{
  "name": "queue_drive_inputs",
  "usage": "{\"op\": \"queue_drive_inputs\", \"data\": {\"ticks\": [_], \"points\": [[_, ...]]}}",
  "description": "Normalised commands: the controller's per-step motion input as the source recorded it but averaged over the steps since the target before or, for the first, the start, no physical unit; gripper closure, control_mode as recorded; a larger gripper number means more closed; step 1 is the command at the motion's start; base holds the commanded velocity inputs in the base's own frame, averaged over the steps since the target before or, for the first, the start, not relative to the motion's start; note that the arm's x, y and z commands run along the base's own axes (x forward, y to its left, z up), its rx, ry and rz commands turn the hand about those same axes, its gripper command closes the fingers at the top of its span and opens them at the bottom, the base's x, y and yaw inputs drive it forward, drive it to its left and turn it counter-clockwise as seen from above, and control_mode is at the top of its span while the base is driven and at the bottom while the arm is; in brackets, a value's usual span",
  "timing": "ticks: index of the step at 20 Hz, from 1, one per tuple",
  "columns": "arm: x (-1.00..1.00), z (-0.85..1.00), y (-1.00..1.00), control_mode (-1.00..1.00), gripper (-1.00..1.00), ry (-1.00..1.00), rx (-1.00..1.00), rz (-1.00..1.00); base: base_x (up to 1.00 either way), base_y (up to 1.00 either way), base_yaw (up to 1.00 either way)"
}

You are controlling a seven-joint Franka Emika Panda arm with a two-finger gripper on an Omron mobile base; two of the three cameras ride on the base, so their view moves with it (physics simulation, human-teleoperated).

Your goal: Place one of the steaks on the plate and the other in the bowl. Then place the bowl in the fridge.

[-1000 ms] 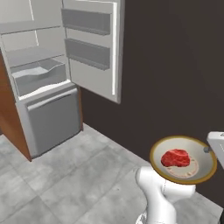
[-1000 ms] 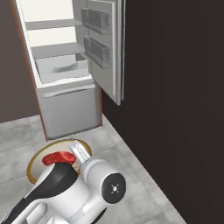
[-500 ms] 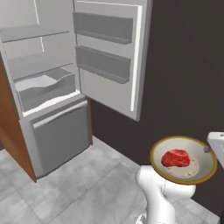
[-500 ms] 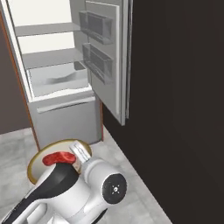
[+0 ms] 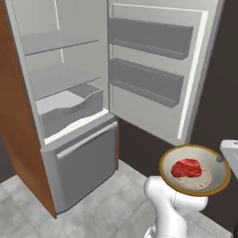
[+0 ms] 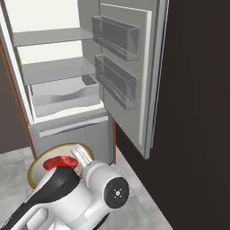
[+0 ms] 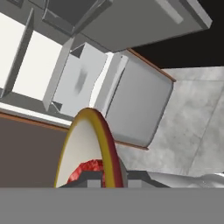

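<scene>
Setting: simulated kitchen, grey tiled floor (image 5: 28, 200), dark wall to the right of the appliance.
Bowl: shallow beige-tan bowl with a darker brown rim (image 5: 195, 151), carried in the air above the floor, in front of the open fridge and below its door; roughly level in the left base view.
Steak: flat slab of bright red raw meat (image 5: 187, 168) lying inside the bowl, near its middle; also visible at the bowl's edge in the right base view (image 6: 58, 162).
Gripper: two-finger gripper (image 7: 110, 176) with jaws pressed together on the bowl's rim, pinching it at the near edge in the hand view.
Fridge: tall grey metallic fridge (image 5: 69, 116), door swung wide open, pale shelves (image 5: 58, 76) and a clear drawer (image 6: 63, 96) bare; wood-brown side panel (image 5: 18, 135) on the left; two door bins (image 6: 117, 74).
Step in hand: last one, by my reading. Bowl is loaded and is being brought to the fridge.
Next move: judged to need a lift and forward reach so the bowl clears the shelf lip, kept level so the steak stays put, then set down and released.
Risk: the rim grip could let the bowl tilt.
</scene>
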Motion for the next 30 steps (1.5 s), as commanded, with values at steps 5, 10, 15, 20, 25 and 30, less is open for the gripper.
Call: {"op": "queue_drive_inputs", "data": {"ticks": [5,10,15,20,25,30], "points": [[0.0,0.0,0.0,1.0,1.0,0.0,0.0,0.0,1.0,0.04,0.09],[0.0,0.0,0.0,1.0,1.0,0.0,0.0,0.0,1.0,0.27,0.17],[0.0,0.0,0.0,1.0,1.0,0.0,0.0,0.0,1.0,0.16,0.15],[0.0,0.0,0.0,1.0,1.0,0.0,0.0,0.0,1.0,0.01,0.18],[0.0,0.0,0.0,1.0,1.0,0.0,0.0,0.0,1.0,0.13,0.2],[0.0,0.0,0.0,1.0,1.0,0.0,0.0,0.0,0.99,0.39,0.08]]}}
